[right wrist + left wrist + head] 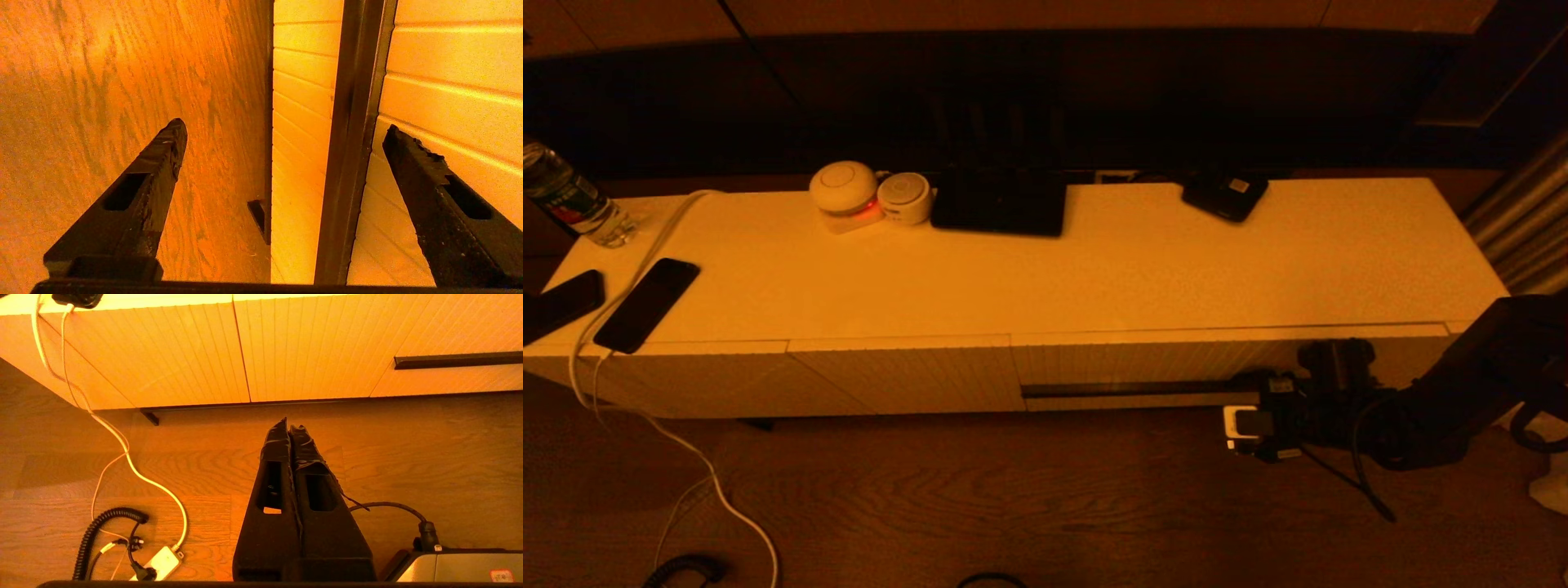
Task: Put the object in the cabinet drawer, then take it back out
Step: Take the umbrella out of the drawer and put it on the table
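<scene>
We see the cabinet drawer (pixel 1225 363), ribbed white with a long dark handle slot (pixel 347 163), closed. Our right gripper (pixel 282 134) sits before that slot, fingers spread wide, empty. Our left gripper (pixel 289 426) hangs clenched, well away from the drawer.

No text can be read anywhere in these views. The water bottle (pixel 568 198) at the cabinet's left end has a label with some print on it, but the letters are too blurred to make out.
</scene>
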You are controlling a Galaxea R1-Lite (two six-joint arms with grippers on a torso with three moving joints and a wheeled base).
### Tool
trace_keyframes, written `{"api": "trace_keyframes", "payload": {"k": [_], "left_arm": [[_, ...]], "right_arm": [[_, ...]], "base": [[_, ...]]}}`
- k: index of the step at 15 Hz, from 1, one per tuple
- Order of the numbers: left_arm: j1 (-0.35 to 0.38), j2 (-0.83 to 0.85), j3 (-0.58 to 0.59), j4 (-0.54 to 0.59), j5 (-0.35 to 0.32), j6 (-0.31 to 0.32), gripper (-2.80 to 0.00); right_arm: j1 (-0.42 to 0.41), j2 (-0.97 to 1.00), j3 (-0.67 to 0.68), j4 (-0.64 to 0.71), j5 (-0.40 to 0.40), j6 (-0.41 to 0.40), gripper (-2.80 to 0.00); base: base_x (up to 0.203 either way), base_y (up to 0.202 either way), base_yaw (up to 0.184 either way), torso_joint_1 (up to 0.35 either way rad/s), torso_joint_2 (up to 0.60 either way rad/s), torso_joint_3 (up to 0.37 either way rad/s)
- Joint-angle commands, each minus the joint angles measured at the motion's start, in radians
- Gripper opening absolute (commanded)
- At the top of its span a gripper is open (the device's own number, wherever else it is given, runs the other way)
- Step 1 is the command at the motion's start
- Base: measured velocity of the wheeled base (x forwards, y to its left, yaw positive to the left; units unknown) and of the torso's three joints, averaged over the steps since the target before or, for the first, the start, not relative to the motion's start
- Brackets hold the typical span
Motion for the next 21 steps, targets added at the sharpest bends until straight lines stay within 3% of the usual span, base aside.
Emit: {"api": "trace_keyframes", "payload": {"k": [1,10,21], "left_arm": [[0.000,0.000,0.000,0.000,0.000,0.000,-2.80],[0.000,0.000,0.000,0.000,0.000,0.000,-2.80],[0.000,0.000,0.000,0.000,0.000,0.000,-2.80]], "right_arm": [[0.000,0.020,-0.008,-0.004,0.001,-0.009,0.00],[0.000,0.044,-0.015,-0.004,-0.004,0.008,0.00],[0.019,-0.048,0.235,-0.002,0.003,0.008,0.00]], "base": [[0.000,0.000,0.000,0.000,0.00,0.000],[0.000,0.000,0.000,0.000,0.00,0.000],[0.000,0.000,0.000,0.000,0.00,0.000]]}}
